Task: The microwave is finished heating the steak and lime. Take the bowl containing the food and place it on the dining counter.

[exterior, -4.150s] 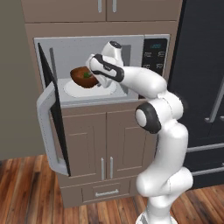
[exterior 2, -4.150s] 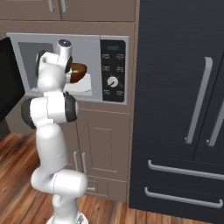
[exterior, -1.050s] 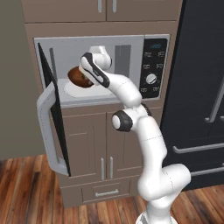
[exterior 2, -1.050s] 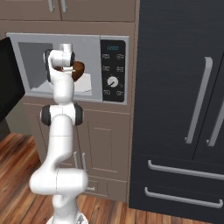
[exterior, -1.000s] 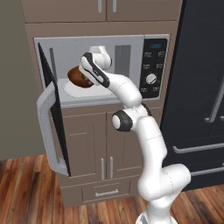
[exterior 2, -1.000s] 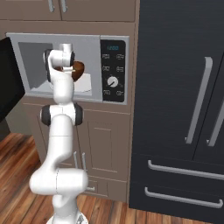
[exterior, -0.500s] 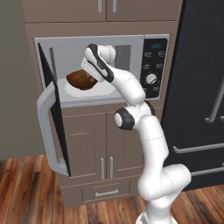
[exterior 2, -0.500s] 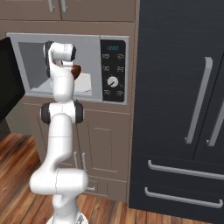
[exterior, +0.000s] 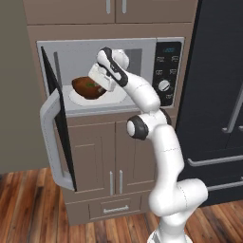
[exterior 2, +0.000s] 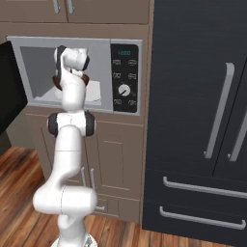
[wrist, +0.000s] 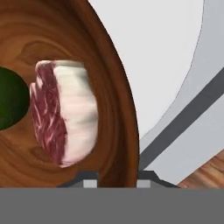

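The reddish-brown wooden bowl [exterior: 87,88] hangs at the front of the open microwave [exterior: 142,50], just above the white turntable [exterior: 114,97]. My gripper [exterior: 101,81] is shut on the bowl's right rim. In the hand view the rim [wrist: 124,131] runs between the two fingertips of the gripper [wrist: 118,180]. Inside the bowl lie the pink-red steak [wrist: 65,113] and, at the left edge, the green lime [wrist: 8,105]. From the right base view the arm hides most of the bowl [exterior 2: 85,76]. The dining counter is out of view.
The microwave door [exterior: 57,137] stands swung open to the left, its grey handle [exterior: 50,142] toward me. Cabinet doors [exterior: 102,156] sit below, a dark fridge [exterior 2: 198,120] fills the right, and the control panel [exterior 2: 125,77] is beside the cavity. Wooden floor [exterior: 28,204] lies below.
The hand has tilted and drawn the bowl slightly left and toward the microwave's opening. The arm's elbow has shifted with it. The grip on the rim stays.
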